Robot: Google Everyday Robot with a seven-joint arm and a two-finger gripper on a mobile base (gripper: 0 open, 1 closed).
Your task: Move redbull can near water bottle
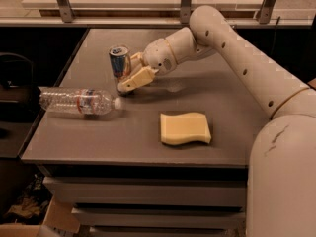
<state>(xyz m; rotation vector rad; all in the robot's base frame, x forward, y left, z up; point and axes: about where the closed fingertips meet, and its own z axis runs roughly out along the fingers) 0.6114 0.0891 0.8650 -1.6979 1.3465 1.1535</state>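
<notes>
Gripper (129,83) beside the redbull can (120,60).
Can upright, water bottle (79,101) lying by the bench's (123,137) left edge; grip state, cannot tell.

The blue-and-silver redbull can (120,61) stands upright beside the tool (127,79), near the clear water bottle (76,101) lying sideways.

Cream end effector (129,83) beside blue-silver can (120,61)

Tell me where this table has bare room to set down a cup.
Bare: the front strip between the water bottle and the sponge; the table behind the redbull can. Crowded: left middle, where the tool sits beside the can, near the bottle's cap.
</notes>
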